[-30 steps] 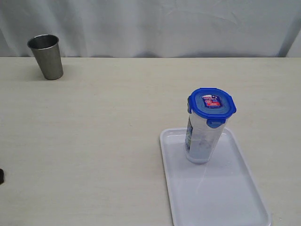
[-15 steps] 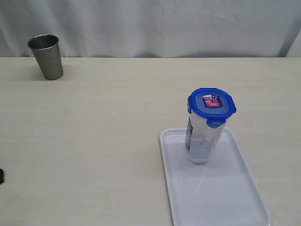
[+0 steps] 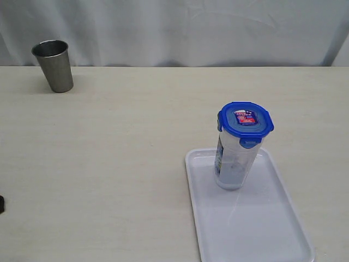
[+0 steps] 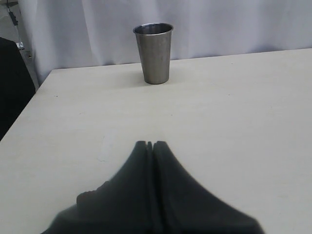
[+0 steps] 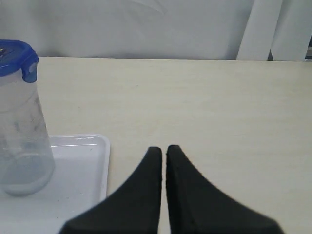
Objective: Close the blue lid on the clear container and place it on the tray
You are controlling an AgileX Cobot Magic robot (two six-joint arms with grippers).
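Observation:
The clear container [image 3: 233, 161] stands upright on the far end of the white tray [image 3: 262, 229], with the blue lid [image 3: 245, 123] sitting on its rim. In the right wrist view the clear container [image 5: 22, 131], its blue lid [image 5: 17, 58] and a corner of the tray [image 5: 92, 156] show off to one side. My right gripper [image 5: 164, 148] is shut and empty, over bare table beside the tray. Far from the container, my left gripper [image 4: 150, 144] is shut with nothing in it. Neither gripper shows in the exterior view.
A grey steel cup [image 3: 53, 65] stands at the table's far left corner; the left wrist view shows the cup [image 4: 154, 52] ahead of the fingers. A white curtain hangs behind the table. A small dark object [image 3: 1, 204] sits at the left edge.

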